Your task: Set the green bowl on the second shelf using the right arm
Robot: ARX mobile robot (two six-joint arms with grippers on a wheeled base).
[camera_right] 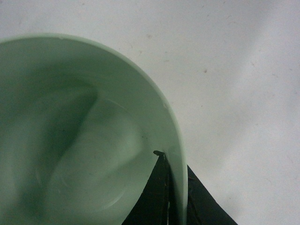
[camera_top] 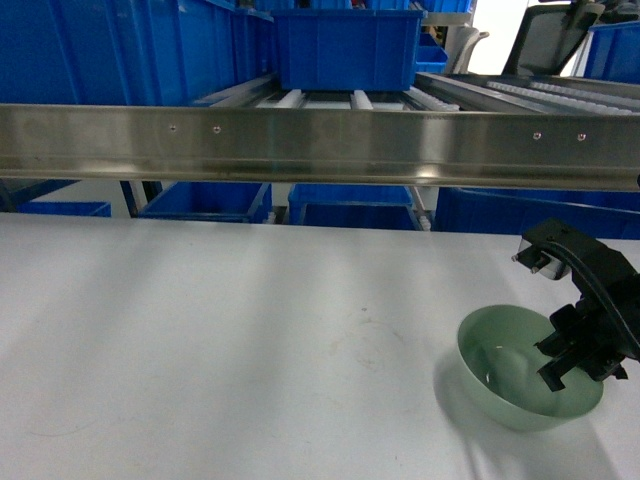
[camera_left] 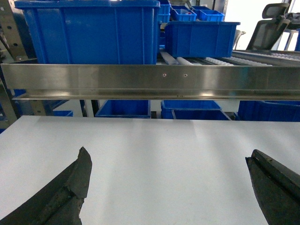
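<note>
The second shelf (camera_top: 330, 100), a steel roller rack with a blue crate (camera_top: 345, 45) sitting toward its back, stands beyond the far edge of the white surface (camera_top: 220, 330), its rollers bare in front. Near the surface's near right corner rests the green bowl (camera_top: 510, 375). The right claw (camera_top: 575, 350) pinches its rim, one finger inside and one outside, ready, I'd judge, for lifting; the left claw (camera_left: 168, 187) hangs spread apart, idle.

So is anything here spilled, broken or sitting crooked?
Nothing spilled or broken. The green bowl sits upright on the white table, empty inside. The right gripper has one finger inside its rim and one outside, which looks deliberate.
</note>
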